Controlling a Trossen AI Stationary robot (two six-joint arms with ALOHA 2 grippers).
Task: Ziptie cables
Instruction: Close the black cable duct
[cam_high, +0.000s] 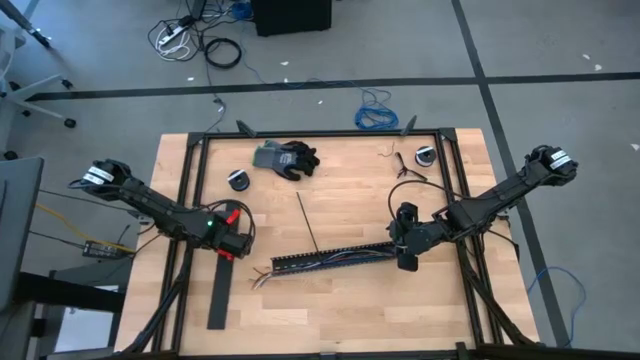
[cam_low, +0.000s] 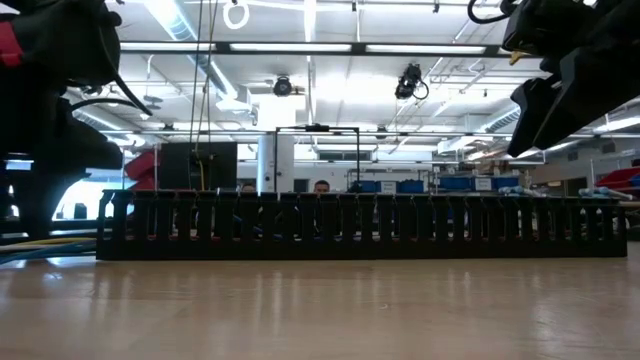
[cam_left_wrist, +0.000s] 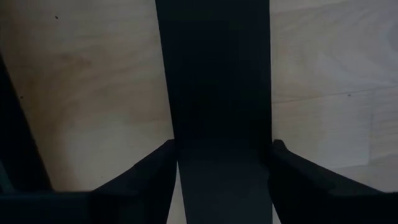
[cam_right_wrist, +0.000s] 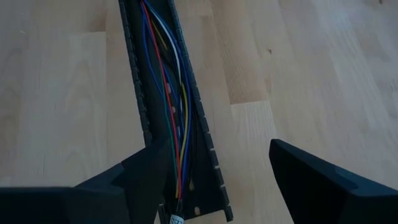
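Observation:
The black slotted channel (cam_high: 330, 260) lies on the wooden table, with the multicoloured cables (cam_right_wrist: 168, 93) running along inside it. Their loose ends splay out of its left end (cam_high: 262, 281). My right gripper (cam_high: 407, 258) hangs open above the channel's right end, one finger over the channel wall (cam_right_wrist: 146, 174) and the other over bare wood. A flat black strip (cam_high: 218, 295) lies on the table's left part. My left gripper (cam_high: 232, 248) is at the strip's far end, with a finger beside each long edge (cam_left_wrist: 222, 152). My left gripper comes down from above, its fingers (cam_left_wrist: 163, 163) across the flat strip near its far end (cam_left_wrist: 217, 124). One finger stands at each long edge. The strip lies flat on the table. The fingers grip its edges.
A thin black zip tie (cam_high: 308, 222) lies on the wood beyond the channel. A dark glove (cam_high: 285, 158) and two small round holders (cam_high: 240, 180) (cam_high: 427, 155) sit near the far edge. A black frame rail (cam_high: 320, 134) borders the table. Free wood lies near the front edge.

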